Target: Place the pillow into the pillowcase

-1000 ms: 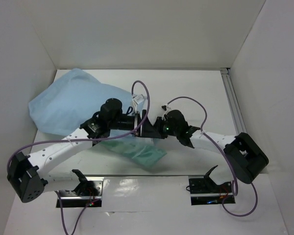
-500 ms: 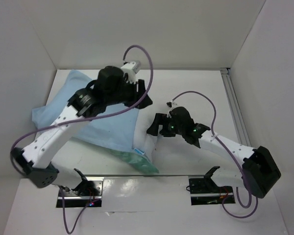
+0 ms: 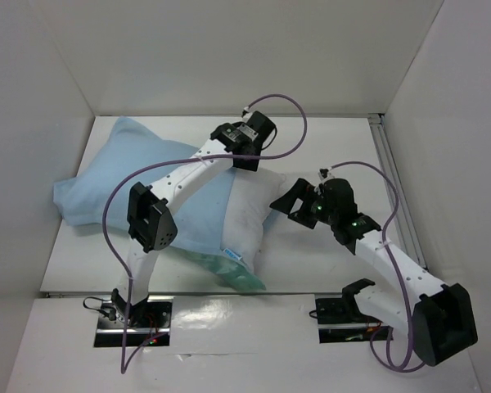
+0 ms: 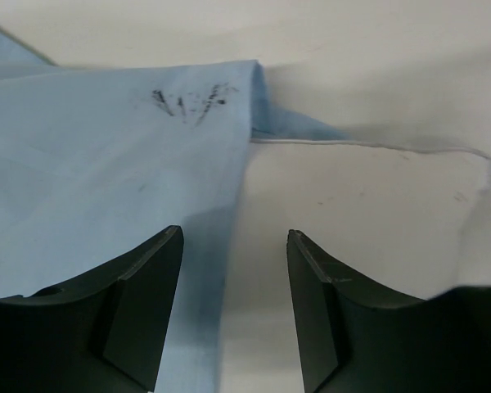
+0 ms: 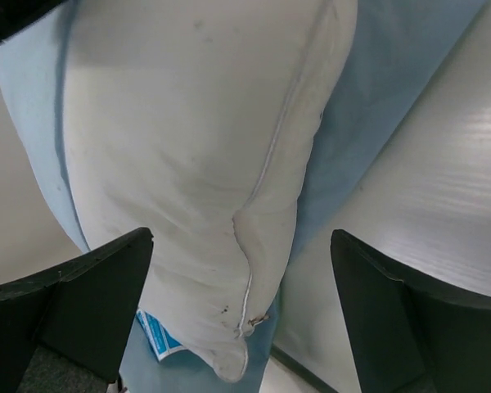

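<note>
Most of the pillow [image 3: 250, 217] sits in the pillowcase [image 3: 131, 184] on the counter [image 3: 327, 262].
Fingers spread and empty on both: left gripper [image 4: 234, 237] over the hem [image 4: 247, 123], right gripper [image 5: 239, 241] facing the bare white end. Next: likely pinch that hem, draw it over.

The top view looks steeply down from 6 o'clock, above the arm bases, far enough back to take in the whole table [image 3: 327, 155]. Both wrist views are close. The left looks down on the pillowcase [image 4: 106, 164] hem and the right faces roughly 9 o'clock. All three share the pillow's [image 5: 196, 147] bare end.
</note>
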Controlling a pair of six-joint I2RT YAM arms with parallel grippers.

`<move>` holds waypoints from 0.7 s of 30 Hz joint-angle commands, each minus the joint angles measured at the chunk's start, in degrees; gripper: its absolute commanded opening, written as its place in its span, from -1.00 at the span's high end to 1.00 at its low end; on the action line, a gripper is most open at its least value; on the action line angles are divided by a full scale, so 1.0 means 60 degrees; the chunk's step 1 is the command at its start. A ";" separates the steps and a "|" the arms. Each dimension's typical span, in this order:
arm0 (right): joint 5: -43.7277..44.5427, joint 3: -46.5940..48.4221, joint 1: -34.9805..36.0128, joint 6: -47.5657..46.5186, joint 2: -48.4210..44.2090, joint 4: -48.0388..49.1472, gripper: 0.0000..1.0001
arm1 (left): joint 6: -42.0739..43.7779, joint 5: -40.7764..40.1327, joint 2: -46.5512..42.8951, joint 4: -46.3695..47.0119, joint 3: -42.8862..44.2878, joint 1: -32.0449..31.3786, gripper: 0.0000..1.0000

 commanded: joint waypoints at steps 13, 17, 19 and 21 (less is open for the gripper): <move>-0.1379 -0.0004 -0.0118 0.0878 0.1673 0.2291 -0.99 | 0.1083 -0.1806 0.0292 -0.0401 0.0066 0.0006 0.07; -0.1292 0.0464 -0.0205 0.0396 0.1777 0.1823 -0.99 | 0.0878 -0.0141 -0.0073 -0.0375 0.0025 0.0386 -0.25; -0.1190 0.0465 -0.0206 0.0395 0.1777 0.1719 -0.99 | 0.0776 0.0214 -0.0308 -0.0373 -0.0094 0.0387 -0.28; -0.1189 0.0552 -0.0206 0.0307 0.1777 0.1632 -0.99 | 0.0775 0.0855 -0.0499 -0.0271 -0.0094 0.0387 -0.35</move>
